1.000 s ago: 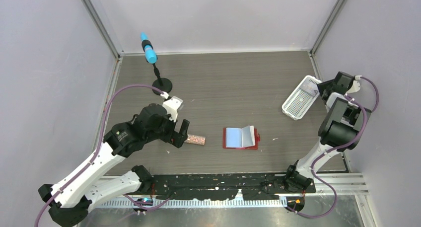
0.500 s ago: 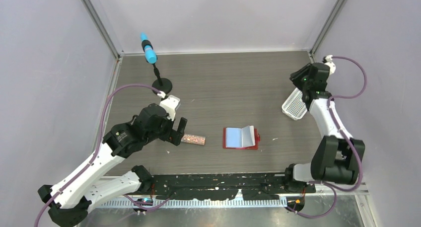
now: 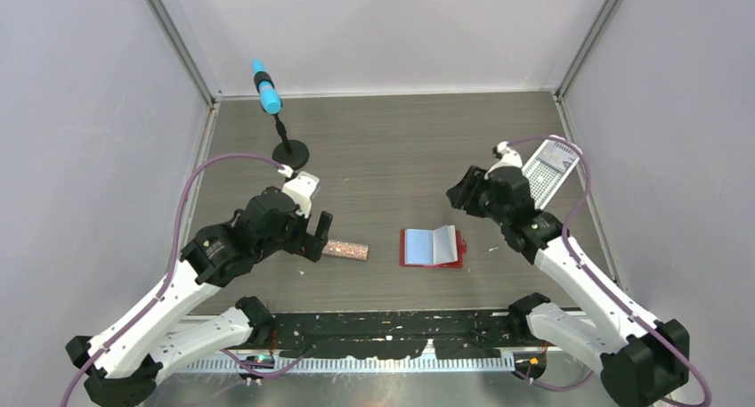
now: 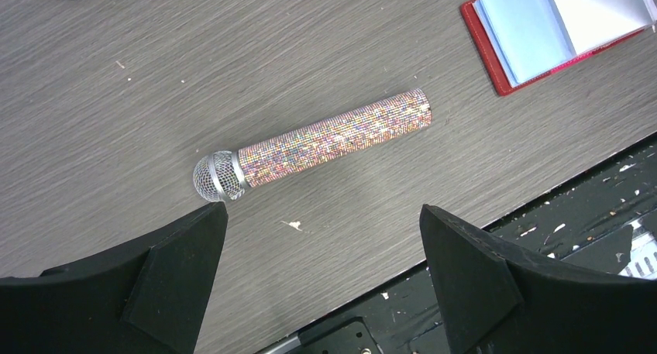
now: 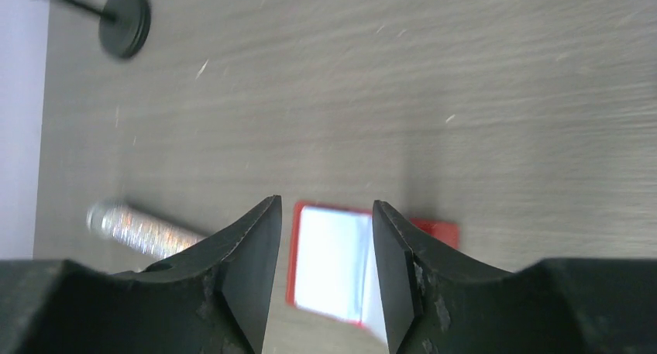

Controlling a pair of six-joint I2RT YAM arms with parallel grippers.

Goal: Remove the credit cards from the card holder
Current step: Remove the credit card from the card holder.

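Card holder (image 3: 432, 247) lies open on desk (image 3: 401, 149), blue pockets up; can't tell cards from pockets. Right end effector (image 5: 325, 207) hovers just beyond holder, part spread, empty. Left end effector (image 4: 321, 214) spread wide, empty, over glitter mic (image 4: 310, 146), left of holder.

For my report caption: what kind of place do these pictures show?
Probably a robot test cell: pale grey wall panels on metal frame posts enclose a dark wood-grain table, and black-and-white robot arms, left and right, stand at its near edge.
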